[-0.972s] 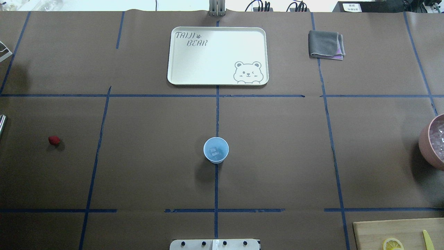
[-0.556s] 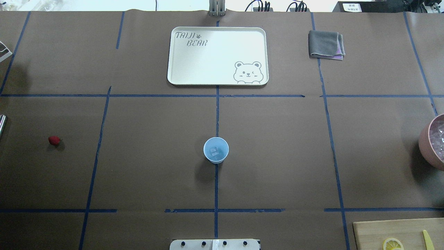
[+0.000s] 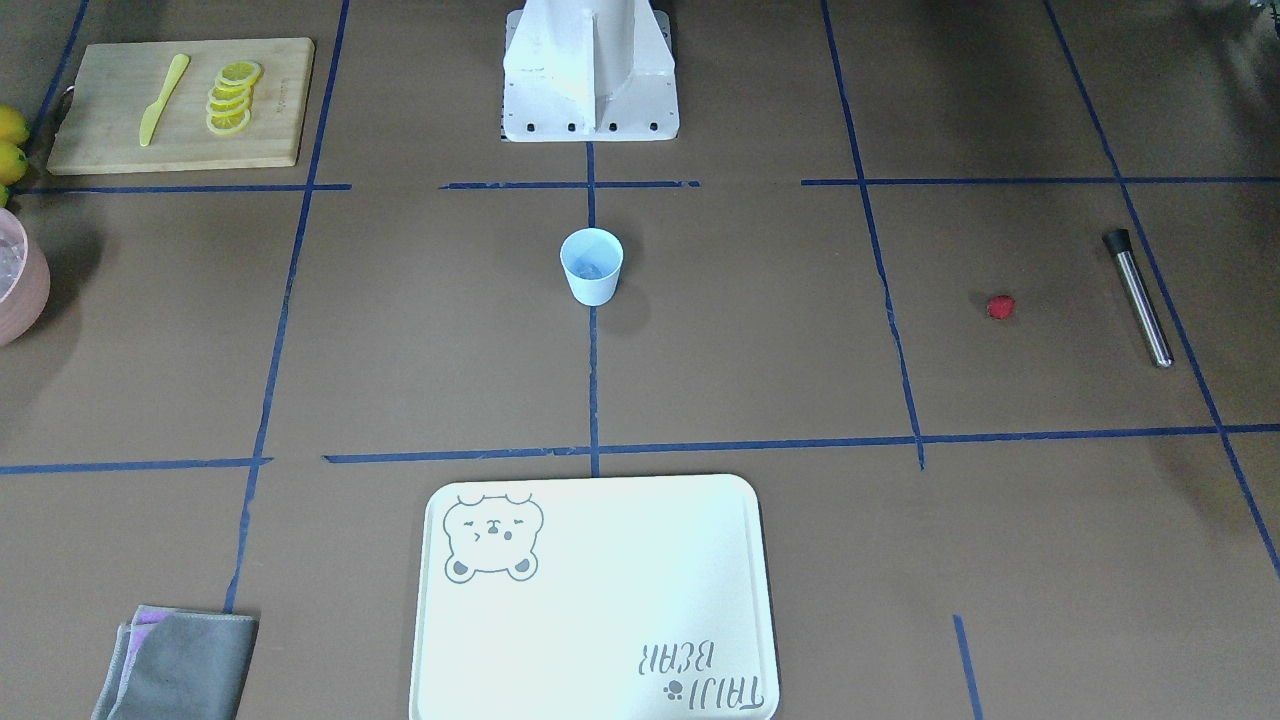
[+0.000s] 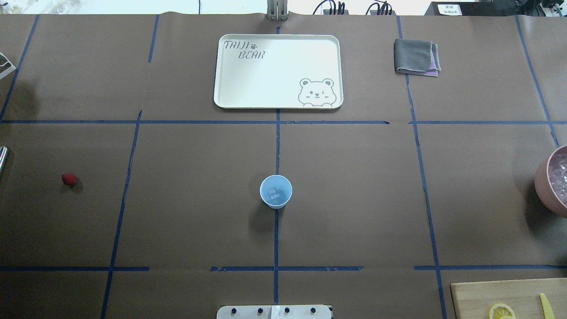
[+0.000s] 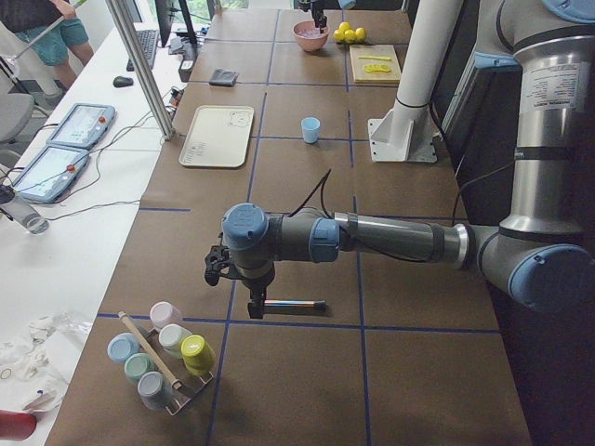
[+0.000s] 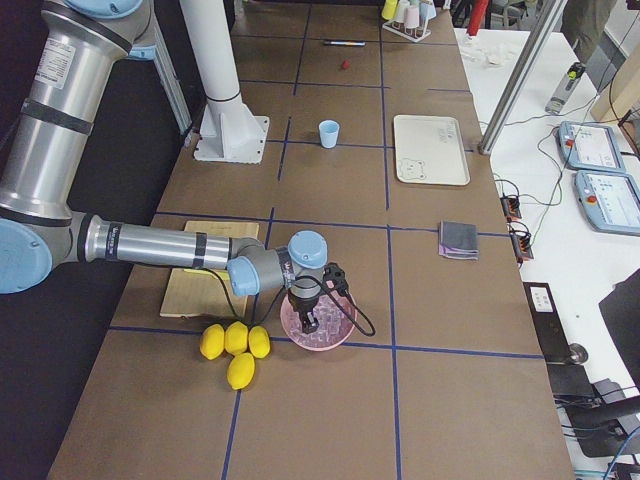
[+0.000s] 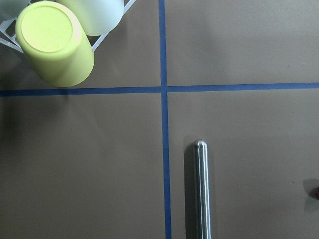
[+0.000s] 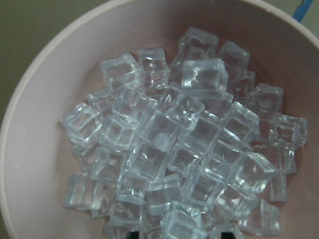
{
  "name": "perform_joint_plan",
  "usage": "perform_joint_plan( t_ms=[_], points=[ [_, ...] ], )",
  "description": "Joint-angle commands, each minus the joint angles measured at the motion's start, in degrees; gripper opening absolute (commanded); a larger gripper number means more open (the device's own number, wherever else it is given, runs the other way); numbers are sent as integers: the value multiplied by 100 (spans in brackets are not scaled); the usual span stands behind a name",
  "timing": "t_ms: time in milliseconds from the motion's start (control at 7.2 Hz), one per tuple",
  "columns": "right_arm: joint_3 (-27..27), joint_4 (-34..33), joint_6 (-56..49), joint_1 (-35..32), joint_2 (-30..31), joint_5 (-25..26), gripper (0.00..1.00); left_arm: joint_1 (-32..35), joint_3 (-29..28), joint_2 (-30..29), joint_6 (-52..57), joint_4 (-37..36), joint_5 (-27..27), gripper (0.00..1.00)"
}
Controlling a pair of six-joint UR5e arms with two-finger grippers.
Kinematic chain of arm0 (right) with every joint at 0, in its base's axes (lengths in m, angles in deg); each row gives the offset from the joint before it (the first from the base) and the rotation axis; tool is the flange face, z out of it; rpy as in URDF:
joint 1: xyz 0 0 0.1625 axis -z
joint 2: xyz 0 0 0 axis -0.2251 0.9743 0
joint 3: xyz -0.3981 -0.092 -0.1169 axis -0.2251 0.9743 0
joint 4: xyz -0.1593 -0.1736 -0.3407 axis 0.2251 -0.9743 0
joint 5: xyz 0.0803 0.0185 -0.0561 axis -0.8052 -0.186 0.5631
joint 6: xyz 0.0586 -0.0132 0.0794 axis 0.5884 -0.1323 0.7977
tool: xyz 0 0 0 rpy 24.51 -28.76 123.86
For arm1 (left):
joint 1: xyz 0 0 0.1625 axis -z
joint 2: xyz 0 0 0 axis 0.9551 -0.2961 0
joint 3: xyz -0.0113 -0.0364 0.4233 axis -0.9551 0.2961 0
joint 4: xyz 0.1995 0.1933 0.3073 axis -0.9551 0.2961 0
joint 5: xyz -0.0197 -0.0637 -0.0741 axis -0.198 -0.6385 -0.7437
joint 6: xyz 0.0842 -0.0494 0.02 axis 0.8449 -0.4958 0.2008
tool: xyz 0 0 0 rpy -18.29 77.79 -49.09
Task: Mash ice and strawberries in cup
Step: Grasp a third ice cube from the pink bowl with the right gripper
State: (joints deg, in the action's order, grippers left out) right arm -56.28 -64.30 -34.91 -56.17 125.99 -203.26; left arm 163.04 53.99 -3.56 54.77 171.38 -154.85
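Over the last second nothing on the table has changed place. The ice [image 4: 274, 193] in the cup [image 4: 275, 191] looks the same as a moment ago. Loading therefore seems unfinished, and mashing has not begun.

At the table's left edge the steel muddler [image 3: 1138, 300] lies flat. Its long axis runs from the robot's edge toward the far edge, with the black cap toward the robot. The left gripper [image 5: 256, 309] hangs over it, and I cannot tell how far apart its fingers are.

Near the muddler the strawberry [image 4: 68, 179] sits on the table, well apart from the cup. It is too small to tell which way it points.

The cup stands upright on the centre line, mouth up and tapering downward.

At the right edge the right gripper [image 6: 312, 322] hangs over the pink bowl [image 4: 542, 181] of cubes [image 8: 169, 144]. Its fingers are partly open.
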Motion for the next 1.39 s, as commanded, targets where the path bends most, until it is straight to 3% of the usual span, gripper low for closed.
perform_joint_plan(
  t_ms=[0,1250],
  points=[
    [16,-12,9,9,-51,0,58,0,0,0,0,0,0,100],
    [25,-3,17,9,-104,0,54,0,9,0,0,0,0,100]
  ],
)
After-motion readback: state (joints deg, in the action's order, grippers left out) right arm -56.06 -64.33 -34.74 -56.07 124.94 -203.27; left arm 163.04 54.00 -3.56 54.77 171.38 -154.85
